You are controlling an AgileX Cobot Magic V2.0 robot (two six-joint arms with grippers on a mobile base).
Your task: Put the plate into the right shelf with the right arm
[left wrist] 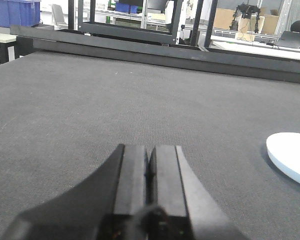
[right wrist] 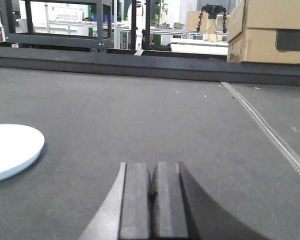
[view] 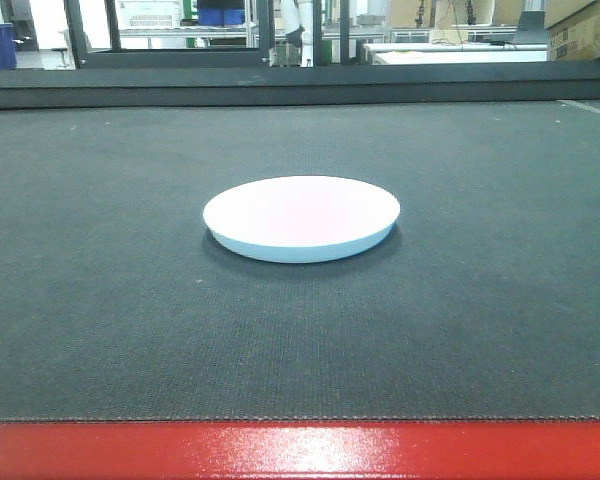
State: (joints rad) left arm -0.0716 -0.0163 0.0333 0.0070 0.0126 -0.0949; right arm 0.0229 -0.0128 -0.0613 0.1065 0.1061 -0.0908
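The white plate (view: 301, 217) lies flat on the dark grey table top (view: 100, 300), near its middle in the front view. In the left wrist view the plate (left wrist: 292, 156) shows at the right edge, and my left gripper (left wrist: 149, 150) is shut and empty, low over the mat to the plate's left. From the right wrist the plate (right wrist: 12, 149) lies at the left edge. My right gripper (right wrist: 153, 167) is shut with nothing in it, to the plate's right and apart from it. The right shelf is out of view.
A red table edge (view: 300, 450) runs along the front. A raised dark rail (view: 300, 85) borders the far side. A metal strip (right wrist: 270, 132) crosses the mat on the right. Cardboard boxes (right wrist: 270, 30) stand beyond the far right corner. Blue bins (left wrist: 15, 12) sit far back left.
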